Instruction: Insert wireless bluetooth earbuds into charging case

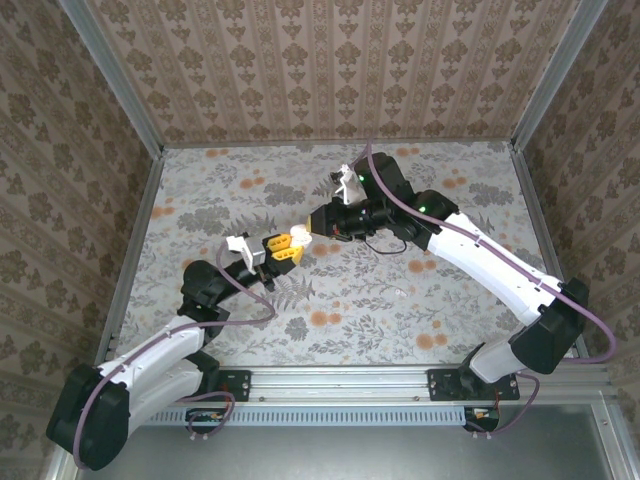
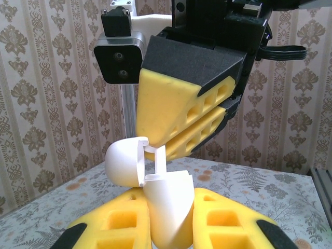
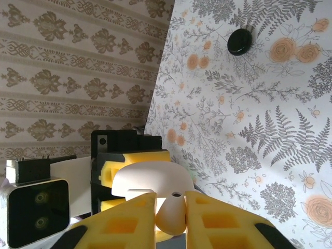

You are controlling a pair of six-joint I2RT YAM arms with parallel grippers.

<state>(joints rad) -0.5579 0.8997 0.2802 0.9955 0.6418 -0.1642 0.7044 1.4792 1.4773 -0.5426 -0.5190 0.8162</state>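
On the table (image 3: 290,155) beyond the held charging case (image 3: 150,179) lies one earbud (image 3: 240,41).

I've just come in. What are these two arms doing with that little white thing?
The left gripper holds the white charging case upright in its jaws, with the lid flipped open. The right gripper sits just above it, jaws nearly together and tips at the open rim. Whether they pinch anything is unclear. A small white earbud lies apart on the table, not yet in.
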